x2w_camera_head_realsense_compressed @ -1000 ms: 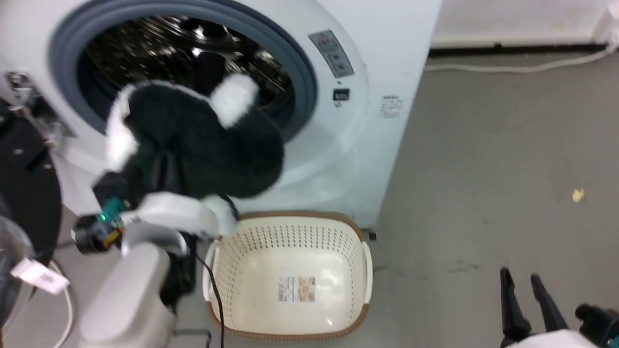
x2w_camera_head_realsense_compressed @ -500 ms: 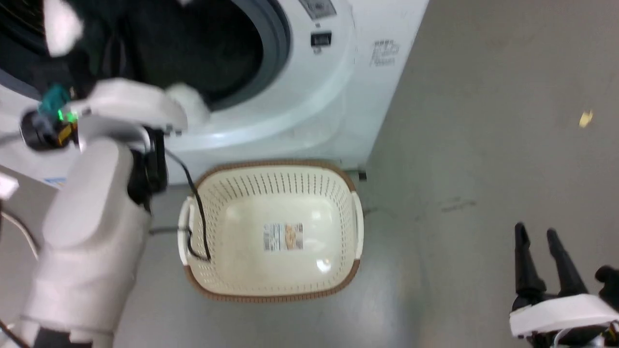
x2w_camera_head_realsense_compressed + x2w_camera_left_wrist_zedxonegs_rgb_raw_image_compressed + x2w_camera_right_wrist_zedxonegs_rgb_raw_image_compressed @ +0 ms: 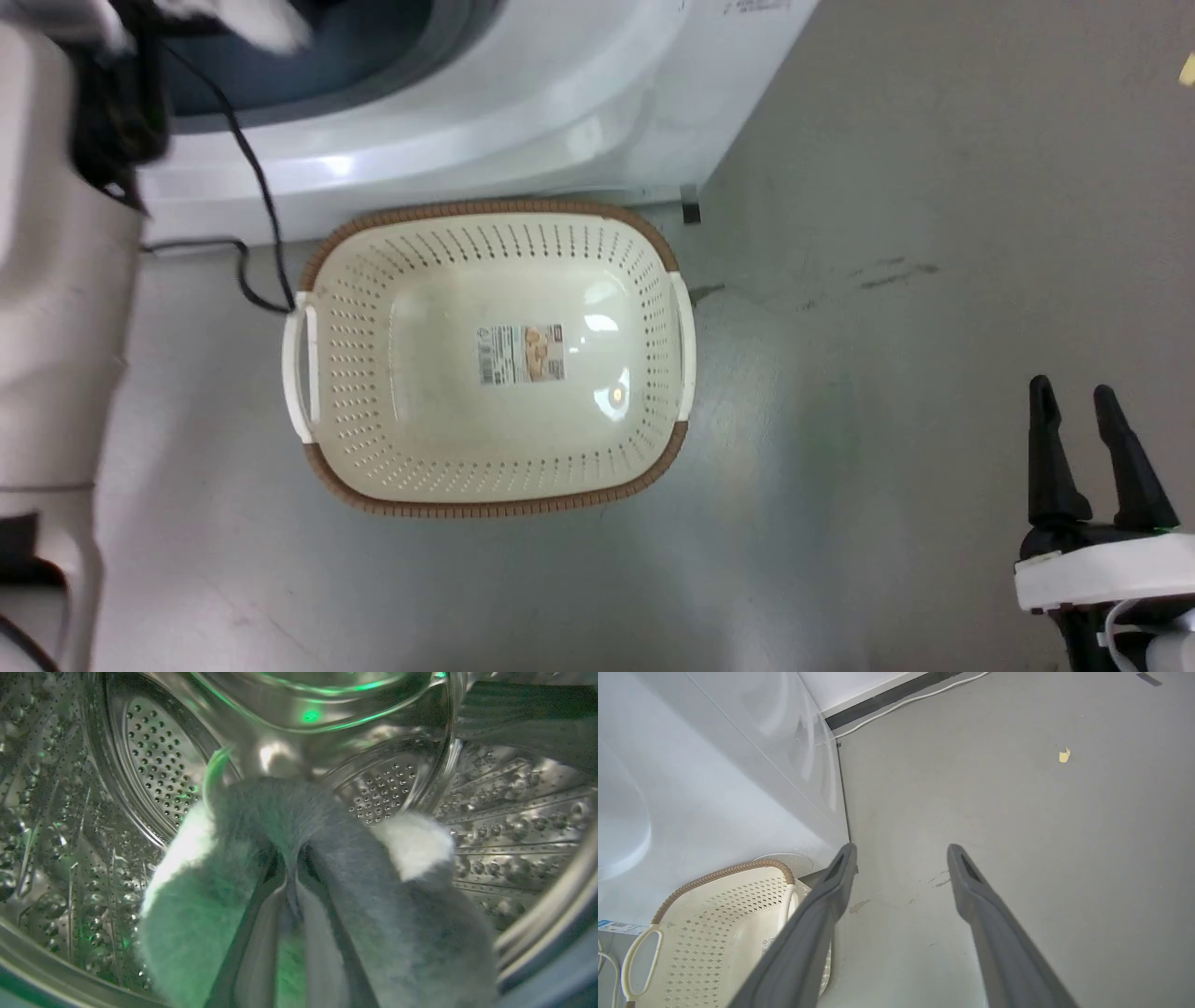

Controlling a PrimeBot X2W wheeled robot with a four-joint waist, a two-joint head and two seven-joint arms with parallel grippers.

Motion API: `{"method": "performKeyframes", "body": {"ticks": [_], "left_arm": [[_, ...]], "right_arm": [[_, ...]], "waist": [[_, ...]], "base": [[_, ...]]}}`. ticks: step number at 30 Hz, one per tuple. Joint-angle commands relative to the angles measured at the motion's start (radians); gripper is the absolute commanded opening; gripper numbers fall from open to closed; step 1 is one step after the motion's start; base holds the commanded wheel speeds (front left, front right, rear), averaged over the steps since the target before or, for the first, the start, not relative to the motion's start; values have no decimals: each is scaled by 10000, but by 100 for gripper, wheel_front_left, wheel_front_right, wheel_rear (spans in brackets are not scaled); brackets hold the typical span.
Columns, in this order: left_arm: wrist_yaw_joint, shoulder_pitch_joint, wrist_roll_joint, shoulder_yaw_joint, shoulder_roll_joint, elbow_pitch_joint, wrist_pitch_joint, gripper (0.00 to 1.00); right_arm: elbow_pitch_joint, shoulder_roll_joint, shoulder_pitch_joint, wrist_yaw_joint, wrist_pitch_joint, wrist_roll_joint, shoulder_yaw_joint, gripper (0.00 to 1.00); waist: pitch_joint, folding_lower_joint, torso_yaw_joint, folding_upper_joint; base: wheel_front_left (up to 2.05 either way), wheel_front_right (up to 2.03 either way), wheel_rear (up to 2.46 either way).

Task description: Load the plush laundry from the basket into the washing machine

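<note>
Evidently soft and light, the plush laundry droops mid-body over the left gripper, pinched on it inside the steel drum of the washing machine; the right gripper hangs spread, empty.

My left claw has its fingertips buried in the plush laundry, can't see them. From the head cam, the washing machine is chopped off on its far side, my left arm is a blur at far left, and the label in the basket is unreadable.
</note>
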Motion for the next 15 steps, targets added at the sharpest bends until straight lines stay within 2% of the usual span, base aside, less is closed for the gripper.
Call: {"method": "performKeyframes", "body": {"ticks": [1, 15], "left_arm": [[96, -473, 102, 97, 189, -46, 59, 0], [364, -2453, 206, 378, 712, -231, 514, 0]], "right_arm": [[-119, -131, -110, -7, -35, 73, 11, 100], [-1111, -647, 146, -7, 14, 242, -307, 100]], "waist": [[452, -2, -77, 0], [1857, -2, -92, 0]], "base": [[0, 0, 0], [0, 0, 0]]}}
